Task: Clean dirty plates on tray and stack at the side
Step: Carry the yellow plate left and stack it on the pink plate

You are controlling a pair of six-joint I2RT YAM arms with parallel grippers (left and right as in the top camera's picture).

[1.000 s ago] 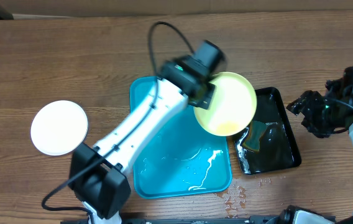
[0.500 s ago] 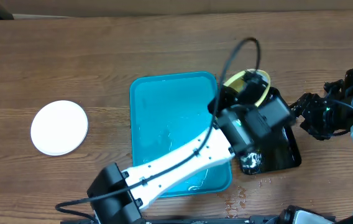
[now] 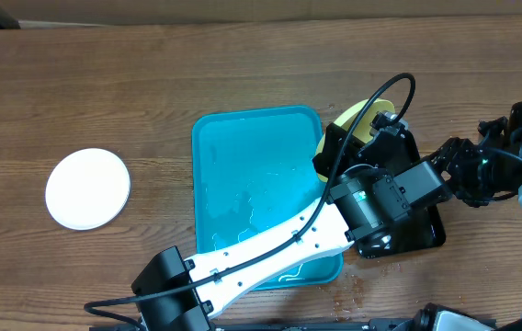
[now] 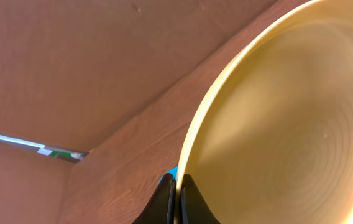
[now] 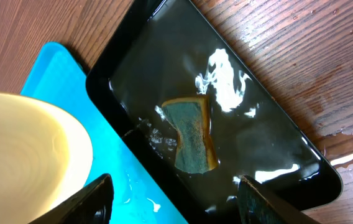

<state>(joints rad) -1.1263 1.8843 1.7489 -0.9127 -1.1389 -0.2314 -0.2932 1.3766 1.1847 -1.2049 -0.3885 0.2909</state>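
Yellow-green plate (image 4: 276,118) was pinched at its rim by L gripper (image 4: 178,194), near black tray (image 5: 270,130) w/ sponge (image 5: 192,140); R gripper's (image 5: 176,196) fingers stood apart.

The pale yellow round plate (image 3: 348,118) is tilted beside the wet turquoise rectangular plastic tray (image 3: 243,156). The white round plate (image 3: 87,188) lies flat, well apart.

I'm looking at what is probably a robotics lab bench: 2 cabled arms (image 3: 270,244) are sitting at a wood-grain table (image 3: 105,83), and a black tray (image 5: 158,62) is holding water and a sponge (image 5: 192,134).
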